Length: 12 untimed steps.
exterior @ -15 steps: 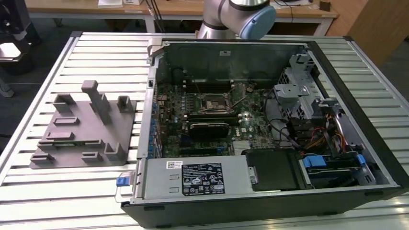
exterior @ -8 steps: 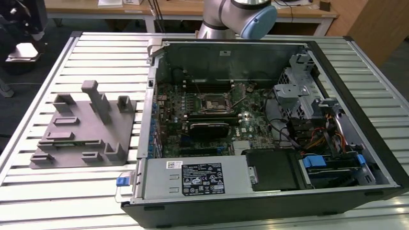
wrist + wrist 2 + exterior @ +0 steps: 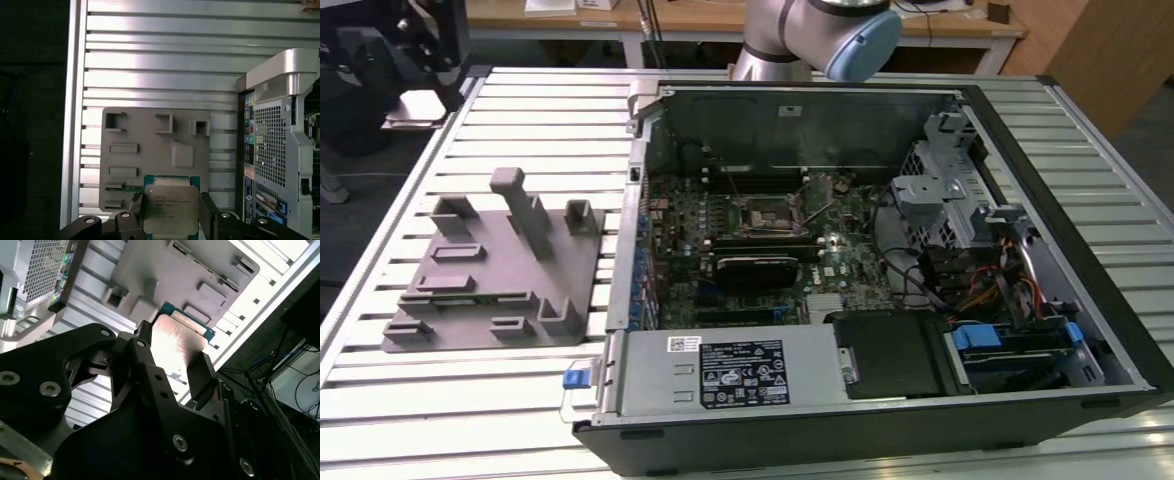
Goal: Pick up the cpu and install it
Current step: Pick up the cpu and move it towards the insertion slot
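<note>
The slatted table (image 3: 400, 400) carries the open computer case (image 3: 881, 445), which stands off to one side of the pincer (image 3: 171, 202), while the grey fixture (image 3: 150, 132) lies just beyond its tips. The pincer is clamped on the cpu (image 3: 167, 217) by two opposite edges. It is a thin hold, so we judge the chip could tilt or slip and meet the socket (image 3: 765, 210) askew, harming its contacts. The exterior view gives us that socket inside the case; the first wrist view gives us the grip itself, with the silver top square on.

We see the cpu (image 3: 169, 209) pale silver, edged green; the fixture (image 3: 150, 160) plain grey. Our table (image 3: 150, 65) shows silvery ribbed stripes.
</note>
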{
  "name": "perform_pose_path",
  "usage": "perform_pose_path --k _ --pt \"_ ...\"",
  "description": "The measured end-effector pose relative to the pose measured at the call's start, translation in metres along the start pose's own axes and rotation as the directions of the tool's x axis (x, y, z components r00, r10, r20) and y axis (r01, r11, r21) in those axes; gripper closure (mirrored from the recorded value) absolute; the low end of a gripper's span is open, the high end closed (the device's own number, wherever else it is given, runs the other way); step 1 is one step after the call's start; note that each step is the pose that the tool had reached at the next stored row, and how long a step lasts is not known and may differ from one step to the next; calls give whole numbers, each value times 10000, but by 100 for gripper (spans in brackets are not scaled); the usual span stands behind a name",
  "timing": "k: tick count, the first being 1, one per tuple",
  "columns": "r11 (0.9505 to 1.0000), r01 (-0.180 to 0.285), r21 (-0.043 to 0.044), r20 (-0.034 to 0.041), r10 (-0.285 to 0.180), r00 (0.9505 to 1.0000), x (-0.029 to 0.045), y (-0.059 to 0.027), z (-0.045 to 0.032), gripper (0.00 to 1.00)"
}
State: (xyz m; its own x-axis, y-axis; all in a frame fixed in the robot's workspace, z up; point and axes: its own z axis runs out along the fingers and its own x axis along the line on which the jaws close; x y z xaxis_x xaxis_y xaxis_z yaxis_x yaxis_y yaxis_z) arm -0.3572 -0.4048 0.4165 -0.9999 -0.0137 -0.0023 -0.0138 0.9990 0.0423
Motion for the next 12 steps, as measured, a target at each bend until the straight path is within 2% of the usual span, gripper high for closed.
perform_pose_path --k 12 --pt "10000 0 0 2 0 10000 -542 -8 14 47"
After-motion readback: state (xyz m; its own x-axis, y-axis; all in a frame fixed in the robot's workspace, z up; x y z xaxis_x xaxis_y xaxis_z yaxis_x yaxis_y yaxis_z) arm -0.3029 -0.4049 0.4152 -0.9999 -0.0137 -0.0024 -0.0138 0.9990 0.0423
